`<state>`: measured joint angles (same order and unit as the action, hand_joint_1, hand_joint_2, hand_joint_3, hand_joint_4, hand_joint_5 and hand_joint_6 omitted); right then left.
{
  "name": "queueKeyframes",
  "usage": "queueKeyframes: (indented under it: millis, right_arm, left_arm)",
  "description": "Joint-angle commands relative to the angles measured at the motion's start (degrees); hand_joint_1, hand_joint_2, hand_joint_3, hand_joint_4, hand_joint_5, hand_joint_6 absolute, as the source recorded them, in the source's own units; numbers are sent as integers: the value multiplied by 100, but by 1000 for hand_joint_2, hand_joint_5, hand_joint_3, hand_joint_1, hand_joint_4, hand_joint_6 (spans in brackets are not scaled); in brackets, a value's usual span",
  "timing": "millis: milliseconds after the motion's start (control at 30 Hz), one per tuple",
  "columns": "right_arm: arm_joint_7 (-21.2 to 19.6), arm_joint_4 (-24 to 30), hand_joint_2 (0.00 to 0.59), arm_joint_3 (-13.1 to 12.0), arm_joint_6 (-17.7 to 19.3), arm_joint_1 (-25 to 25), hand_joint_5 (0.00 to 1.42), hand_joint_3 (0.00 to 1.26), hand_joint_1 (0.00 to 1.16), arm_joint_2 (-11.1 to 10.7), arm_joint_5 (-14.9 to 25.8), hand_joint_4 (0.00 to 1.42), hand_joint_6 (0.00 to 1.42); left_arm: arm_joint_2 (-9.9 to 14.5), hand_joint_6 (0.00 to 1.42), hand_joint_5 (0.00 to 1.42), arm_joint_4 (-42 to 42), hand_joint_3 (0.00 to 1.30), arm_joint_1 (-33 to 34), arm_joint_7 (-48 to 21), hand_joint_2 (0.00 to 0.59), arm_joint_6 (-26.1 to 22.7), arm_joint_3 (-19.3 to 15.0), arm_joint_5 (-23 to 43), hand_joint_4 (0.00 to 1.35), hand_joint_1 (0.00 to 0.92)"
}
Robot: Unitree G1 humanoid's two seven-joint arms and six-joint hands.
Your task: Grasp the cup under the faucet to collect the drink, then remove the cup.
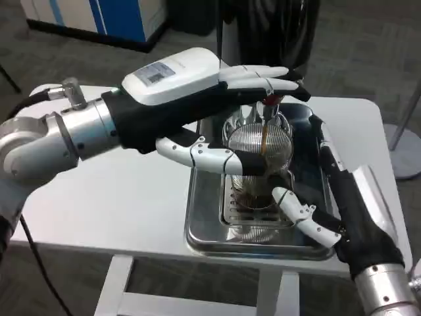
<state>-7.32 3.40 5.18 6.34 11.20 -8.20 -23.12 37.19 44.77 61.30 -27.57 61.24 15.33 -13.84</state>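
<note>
1. The worktop (131, 204) was white and stood on a white frame over grey carpet.
2. A blue-and-white cabinet (99, 18) stood at the far left of the room; a dark dispenser body (276, 33) rose behind the worktop.
3. A metal tray (204, 227) with a slotted grate sat on the worktop.
4. The cup (258, 168), clear and ribbed, stood on the grate under the faucet (271, 102); a brown stream fell into it.
5. My left hand (197, 99) reached across: upper fingers (256, 78) lay extended together at the faucet, and the lower one touched the cup's side.
6. My right hand (342, 210) lay open beside the cup, fingers spread, gripping nothing.
7. A grey label on my left hand's back carried print too small to read.
</note>
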Motion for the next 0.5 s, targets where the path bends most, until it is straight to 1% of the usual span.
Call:
queueKeyframes:
  millis: [33, 267, 500]
  right_arm:
    - [-113, -233, 303, 18, 330, 39, 0, 0, 468, 83, 141, 0, 0]
    - [-218, -424, 302, 7, 444, 42, 0, 0, 464, 157, 170, 0, 0]
    - [-363, -648, 302, 113, 530, 103, 0, 0, 462, 279, 212, 0, 0]
  left_arm:
    - [82, 366, 93, 56, 179, -161, -303, 167, -51, 197, -299, 91, 0]
    - [101, 366, 93, 34, 179, -174, -307, 166, -43, 186, -282, 91, 0]
    - [127, 366, 93, 33, 179, -179, -316, 166, -48, 177, -269, 91, 0]
